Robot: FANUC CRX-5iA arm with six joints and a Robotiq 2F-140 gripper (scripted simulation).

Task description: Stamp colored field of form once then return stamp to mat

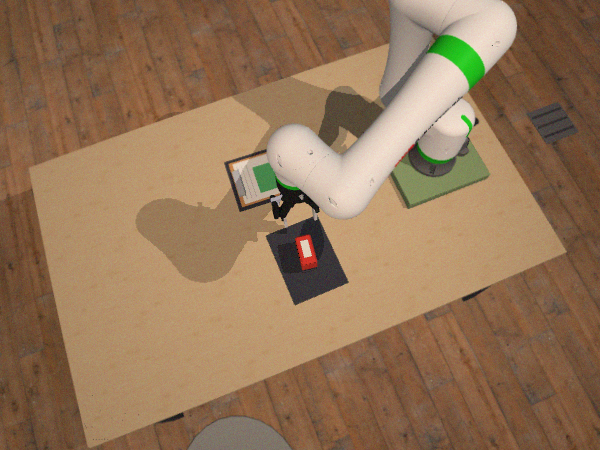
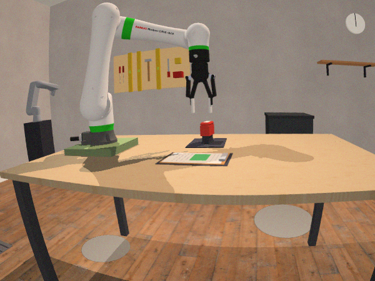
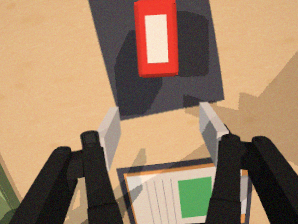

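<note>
The hand hangs half open, holding nothing — likely narrowed to straddle the stamp, which stands upright on the mat, ready for gripping.

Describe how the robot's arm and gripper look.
The arm is smooth white with rounded joints, green bands and red-and-black lettering on the forearm. The gripper is black, with two linked fingers ending in pale grey, flat tips.
</note>
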